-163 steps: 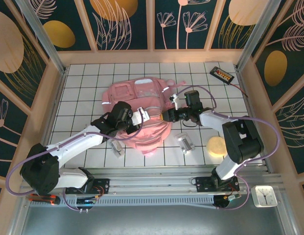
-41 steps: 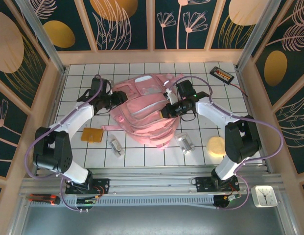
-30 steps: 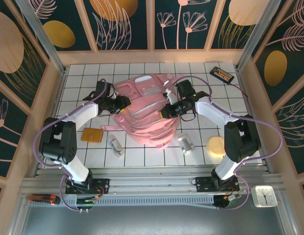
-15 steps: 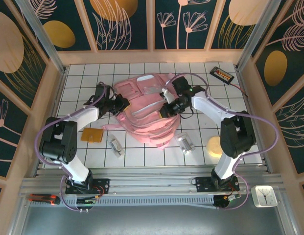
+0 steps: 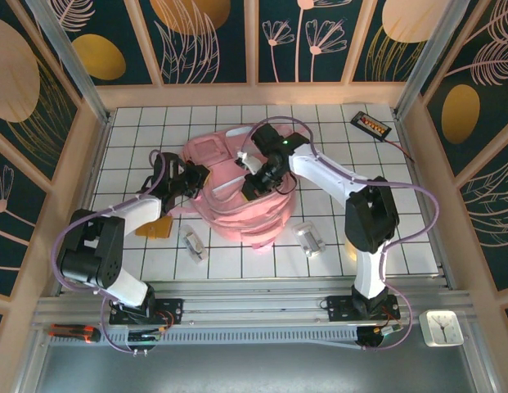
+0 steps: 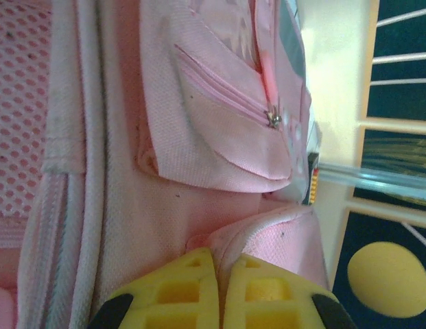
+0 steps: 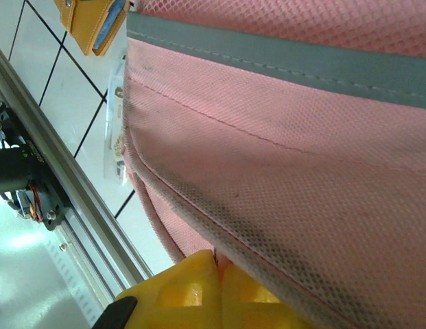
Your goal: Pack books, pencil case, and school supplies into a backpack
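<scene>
The big pale pink backpack (image 5: 245,209) lies mid-table. My left gripper (image 5: 195,177) is at its left side, shut on a piped pink edge of the backpack (image 6: 267,233). My right gripper (image 5: 252,182) reaches over its top, shut on a fold of the backpack (image 7: 281,151). An orange-brown notebook (image 5: 160,228) lies left of the bag, partly under my left arm, and the notebook (image 7: 96,20) also shows in the right wrist view. Clear plastic packs of small supplies sit at the front left (image 5: 192,243) and front right (image 5: 309,239). No pencil case can be made out.
A black slab with an orange label (image 5: 372,124) lies at the back right corner. Wooden walls fence the tiled table (image 5: 384,188) on three sides. A metal rail (image 5: 254,291) runs along the near edge, with a small clock (image 5: 440,327) beyond it.
My left gripper has shut on the backpack's left edge. My right gripper has swung left across the bag's top with fabric pinched, and the bag has bunched leftward.
</scene>
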{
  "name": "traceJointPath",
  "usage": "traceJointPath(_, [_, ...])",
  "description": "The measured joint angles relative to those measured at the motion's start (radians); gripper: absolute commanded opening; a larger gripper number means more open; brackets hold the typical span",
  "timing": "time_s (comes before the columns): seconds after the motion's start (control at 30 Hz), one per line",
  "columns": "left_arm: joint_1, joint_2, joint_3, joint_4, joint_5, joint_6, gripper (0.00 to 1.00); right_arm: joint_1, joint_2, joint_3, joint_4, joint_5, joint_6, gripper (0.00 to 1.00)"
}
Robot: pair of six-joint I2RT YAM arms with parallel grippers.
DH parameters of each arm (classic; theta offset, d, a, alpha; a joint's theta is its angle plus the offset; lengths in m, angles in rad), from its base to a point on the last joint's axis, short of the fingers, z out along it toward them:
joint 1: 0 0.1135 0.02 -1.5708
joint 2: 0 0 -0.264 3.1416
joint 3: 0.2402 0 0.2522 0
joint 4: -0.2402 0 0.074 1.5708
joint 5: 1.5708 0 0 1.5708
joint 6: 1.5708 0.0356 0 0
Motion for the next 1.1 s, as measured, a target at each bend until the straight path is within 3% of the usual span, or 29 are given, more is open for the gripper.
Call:
traceJointPath(0.27, [0.0,-0.028,-0.008,0.009,-0.048,-0.045,0.0,0.044,0.014,-0.02,0.038,0.034,0.054,0.0])
traceJointPath(0.7, [-0.032,-0.052,-0.035,0.052,-0.015,-0.101,0.0,0.005,-0.317,-0.47,0.357,0.221,-0.01,0.0])
traceJointPath(0.9, [-0.034,-0.056,-0.035,0.051,-0.026,-0.102,0.0,0.019,-0.333,-0.533,0.452,0.248,0.0,0.0])
traceJointPath(1.1, [-0.055,-0.06,-0.035,0.052,-0.064,-0.119,0.0,0.055,-0.298,-0.467,0.443,0.261,0.0,0.0])
